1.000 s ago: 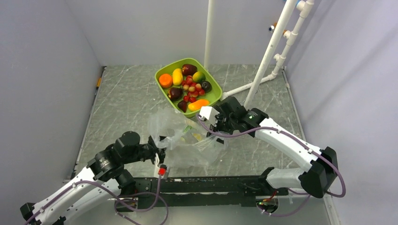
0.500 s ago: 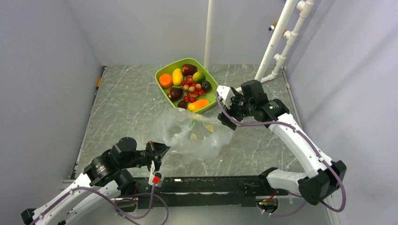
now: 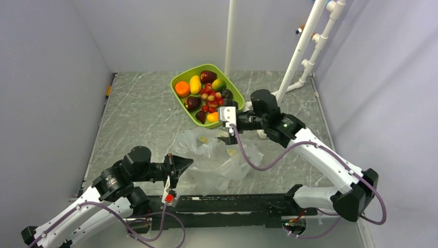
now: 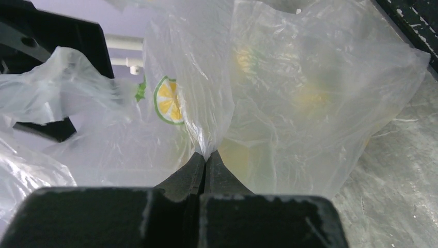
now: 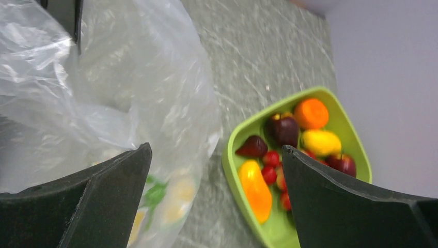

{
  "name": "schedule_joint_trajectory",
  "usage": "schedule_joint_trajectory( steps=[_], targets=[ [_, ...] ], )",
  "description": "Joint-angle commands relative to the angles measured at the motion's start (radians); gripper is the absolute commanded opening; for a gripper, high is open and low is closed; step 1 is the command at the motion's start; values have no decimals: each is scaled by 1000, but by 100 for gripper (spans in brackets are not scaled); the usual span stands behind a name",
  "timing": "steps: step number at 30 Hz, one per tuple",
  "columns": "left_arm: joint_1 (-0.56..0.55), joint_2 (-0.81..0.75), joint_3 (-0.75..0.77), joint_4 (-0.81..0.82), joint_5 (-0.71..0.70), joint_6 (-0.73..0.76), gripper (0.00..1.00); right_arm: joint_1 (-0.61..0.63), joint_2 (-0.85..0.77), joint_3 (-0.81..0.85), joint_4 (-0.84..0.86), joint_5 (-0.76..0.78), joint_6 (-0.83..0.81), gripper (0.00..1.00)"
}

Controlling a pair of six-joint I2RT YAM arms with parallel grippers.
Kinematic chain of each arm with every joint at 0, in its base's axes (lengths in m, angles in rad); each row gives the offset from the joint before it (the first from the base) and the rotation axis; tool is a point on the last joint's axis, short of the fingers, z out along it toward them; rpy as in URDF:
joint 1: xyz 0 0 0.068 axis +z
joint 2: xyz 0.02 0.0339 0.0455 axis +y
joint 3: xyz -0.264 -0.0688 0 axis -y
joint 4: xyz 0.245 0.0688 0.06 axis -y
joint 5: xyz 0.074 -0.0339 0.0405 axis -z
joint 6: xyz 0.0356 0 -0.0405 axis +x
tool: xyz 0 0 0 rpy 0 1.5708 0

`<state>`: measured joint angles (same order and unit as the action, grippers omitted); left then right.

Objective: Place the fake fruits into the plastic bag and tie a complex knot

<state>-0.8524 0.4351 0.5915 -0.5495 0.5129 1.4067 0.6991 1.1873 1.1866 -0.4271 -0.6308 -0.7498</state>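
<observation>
My left jaws are pressed together, pinching a fold of the thin, clear, crinkly plastic bag right at their tips. The bag lies crumpled on the grey marbled worktop, between my two arms and just in front of the near corner of the lime green plastic tray. A printed lemon slice shows through the film close to my pinch.

My right jaws are spread wide and hold nothing. They hang above the far edge of the bag, beside the tray, and through their gap I see both the bag's side and the tray.

The small glossy plastic fruits that I can see lie in the tray. The round orange one is at the left, with the yellow oblong next to it. A dark maroon one is at the back, beside the green-yellow one. The little red-pink berries cluster in the middle. The orange oblong lies near the front wall, closest to my right jaws.
</observation>
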Motion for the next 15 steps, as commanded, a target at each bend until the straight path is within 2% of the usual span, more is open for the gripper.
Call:
schedule_joint_trajectory(
  steps=[1,6,9,15],
  targets=[
    [-2,10,37,13,63,39,0,31,63,4,171,-137,-135,100],
    [-2,14,43,0,72,52,0,43,124,45,138,-259,-244,100],
    [-3,14,41,3,72,54,0,71,142,84,39,-311,-327,100],
    [-2,-2,51,-22,57,41,0,34,88,104,-166,-214,-343,100]
  ],
)
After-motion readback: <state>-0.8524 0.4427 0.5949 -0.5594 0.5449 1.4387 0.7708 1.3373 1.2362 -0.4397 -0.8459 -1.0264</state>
